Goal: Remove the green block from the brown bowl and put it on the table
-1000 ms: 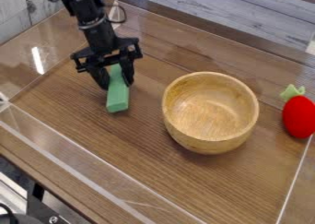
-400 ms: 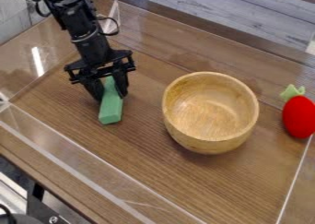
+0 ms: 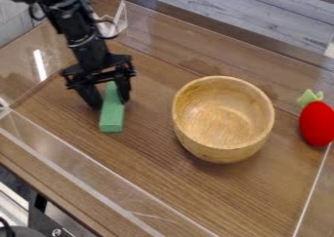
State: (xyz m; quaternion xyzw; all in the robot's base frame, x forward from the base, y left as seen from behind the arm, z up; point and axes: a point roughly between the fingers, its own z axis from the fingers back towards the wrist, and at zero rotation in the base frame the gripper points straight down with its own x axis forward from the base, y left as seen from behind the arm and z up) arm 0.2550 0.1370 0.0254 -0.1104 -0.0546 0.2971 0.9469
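1. The brown wood-grain table [image 3: 156, 197], edged by low clear acrylic walls, carries everything in view.
2. A flat, elongated matte green block [image 3: 113, 115] lies on the table toward its left side, well clear of the bowl, its long axis running roughly from the far edge toward the near edge.
3. The black robot gripper [image 3: 101, 88] points steeply down over the far end of the green block, with one finger on each side of that end.
4. Its jaws stand spread wider than the block; whether a fingertip touches the block cannot be told.
5. The round light-brown wooden bowl [image 3: 225, 143] with a thick rim sits upright near the middle of the table, to the right of the block, its smooth tan inside holding nothing.
6. A red strawberry-like toy [image 3: 317, 121] with green leaves rests at the table's right edge, apart from the bowl.
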